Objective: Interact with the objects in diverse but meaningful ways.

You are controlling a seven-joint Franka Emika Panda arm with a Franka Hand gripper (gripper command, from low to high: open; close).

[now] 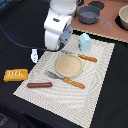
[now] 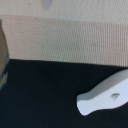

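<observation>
Black cloth is covering the counter (image 1: pixel 15 35), with a pale ribbed placemat (image 1: pixel 95 92) lying across its middle. Over the mat's far left corner the white Panda arm (image 1: pixel 59 25) is hanging, wrist pointing down; its gripper is hiding behind the wrist housing, so I cannot tell whether the fingers are parted or closed. Just left of the arm, a small white piece (image 1: pixel 34 54) is lying on the cloth; in the wrist view it is showing as a smooth, rounded, bottle-like shape (image 2: pixel 102 97) beside the mat's edge. Right of the arm, a pale blue house-shaped carton (image 1: pixel 85 42) is standing upright on the mat. Nearer, a reddish-brown sausage (image 1: pixel 39 85) is lying at the mat's left edge, and a scored yellow-orange bread loaf (image 1: pixel 15 75) is resting on the cloth farther left. A tan round plate (image 1: pixel 68 65) is sitting mid-mat between an orange-handled knife (image 1: pixel 86 58) and fork (image 1: pixel 66 79). A grey pot (image 1: pixel 90 15) is standing far right; its contents are not discernible.
</observation>
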